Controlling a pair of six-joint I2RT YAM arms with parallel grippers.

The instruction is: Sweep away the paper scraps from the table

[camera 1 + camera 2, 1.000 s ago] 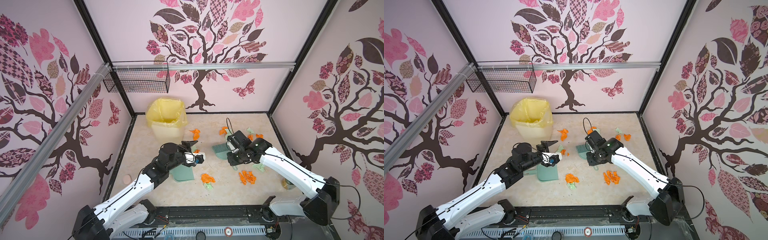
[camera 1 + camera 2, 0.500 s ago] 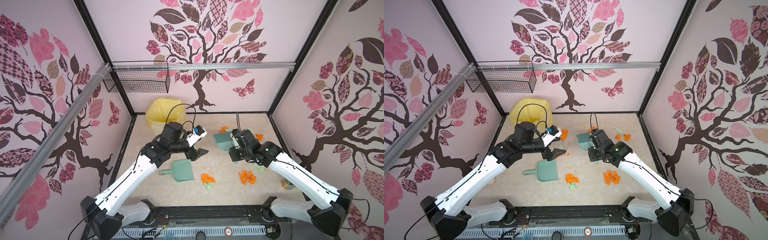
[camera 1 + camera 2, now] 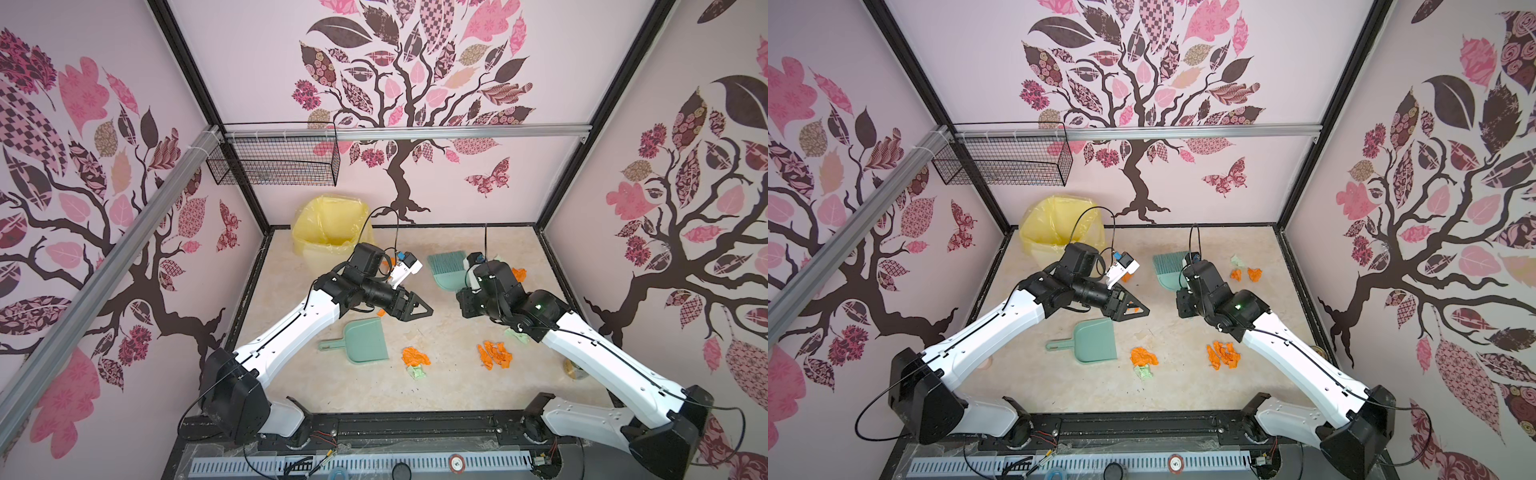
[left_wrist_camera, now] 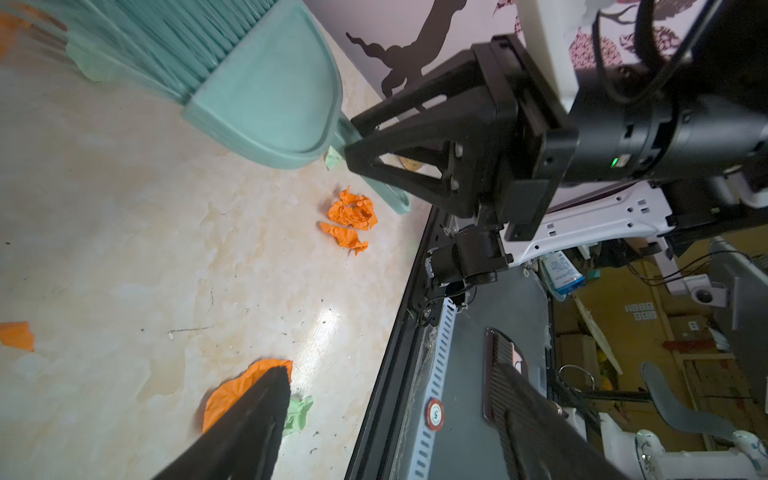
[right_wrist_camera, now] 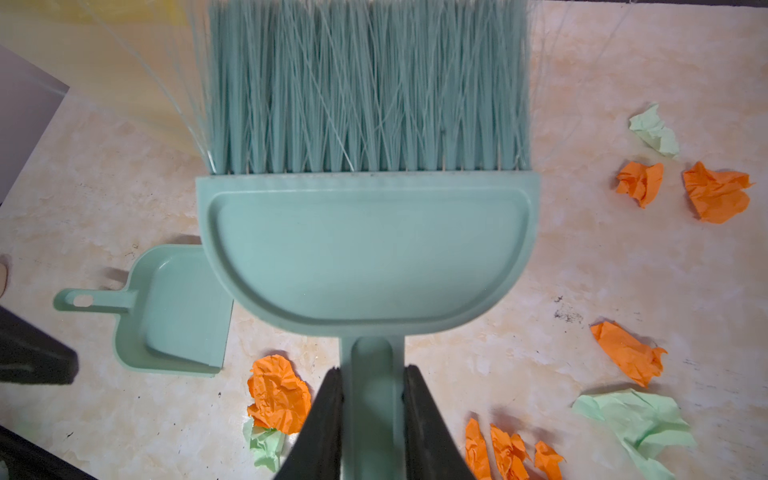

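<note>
My right gripper (image 5: 372, 382) is shut on the handle of the teal brush (image 5: 370, 249), which it holds above the table (image 3: 449, 386) at the back middle; both top views show the brush (image 3: 446, 268) (image 3: 1169, 270). The left gripper (image 3: 419, 309) (image 3: 1136, 311) hangs open and empty high above the table, beyond and to the right of the teal dustpan (image 3: 361, 340), which lies flat. Orange and green paper scraps lie around: a wad pair (image 3: 415, 361) beside the dustpan, an orange cluster (image 3: 494, 354), more at the back right (image 3: 1246, 274) (image 5: 715, 191), and a green wad (image 5: 636, 419).
A bin lined with a yellow bag (image 3: 328, 237) stands at the back left corner. A wire basket (image 3: 274, 162) hangs on the wall above it. A small roll (image 3: 575, 370) lies by the right rail. Black frame rails border the table.
My left arm has turned its gripper and shifted a little, without touching the dustpan, which stays flat on the table. The right arm has lifted the brush and carried it toward the back.
</note>
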